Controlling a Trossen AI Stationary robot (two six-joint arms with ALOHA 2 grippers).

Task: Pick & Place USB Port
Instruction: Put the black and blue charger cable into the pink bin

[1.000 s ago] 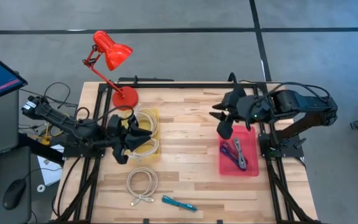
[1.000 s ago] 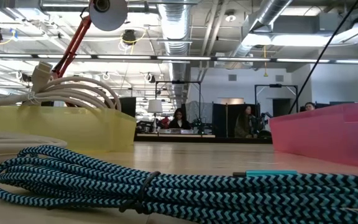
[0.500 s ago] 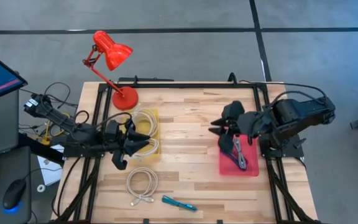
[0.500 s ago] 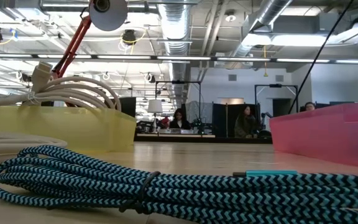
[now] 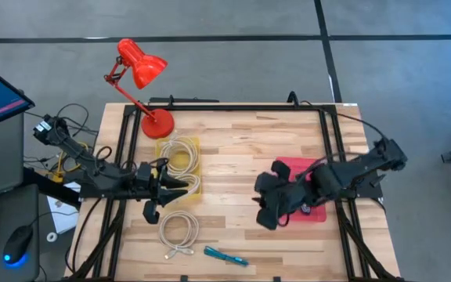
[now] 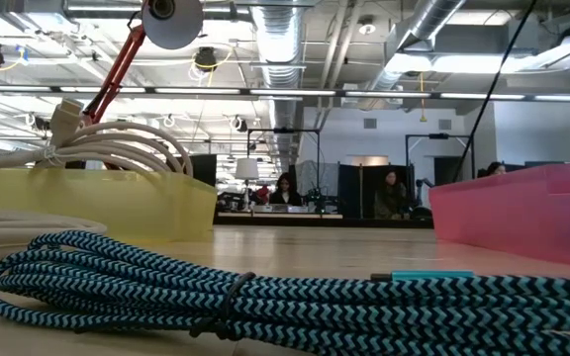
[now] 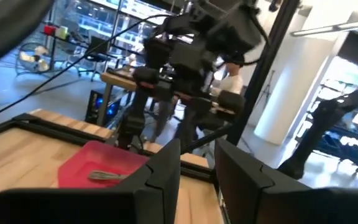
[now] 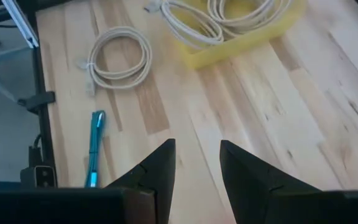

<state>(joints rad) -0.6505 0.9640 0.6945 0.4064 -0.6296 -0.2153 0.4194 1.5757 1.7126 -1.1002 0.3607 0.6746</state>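
A white coiled cable (image 5: 178, 230) and a teal braided cable (image 5: 225, 256) lie flat on the wooden table near its front edge; both also show in the right wrist view, the white coil (image 8: 120, 59) and the teal cable (image 8: 94, 149). More white cables fill the yellow tray (image 5: 196, 166). The pink tray (image 5: 294, 166) holds dark cables (image 7: 104, 176). My right gripper (image 5: 261, 204) hangs open over bare wood just left of the pink tray, nothing between its fingers (image 8: 157, 168). My left gripper (image 5: 183, 186) stands open and empty at the yellow tray's near end.
A red desk lamp (image 5: 141, 66) stands at the far left corner, its base (image 5: 156, 122) on the table. Black frame rails (image 5: 337, 157) run along both sides. Bare wood lies between the two trays. In the low view the teal cable (image 6: 265, 292) fills the foreground.
My right gripper has swung from above the pink tray's far end toward the table's near edge and left, sinking and tipping further down, and now hangs over the wood left of the tray. My left gripper has drifted slightly toward the near edge. No cable has moved.
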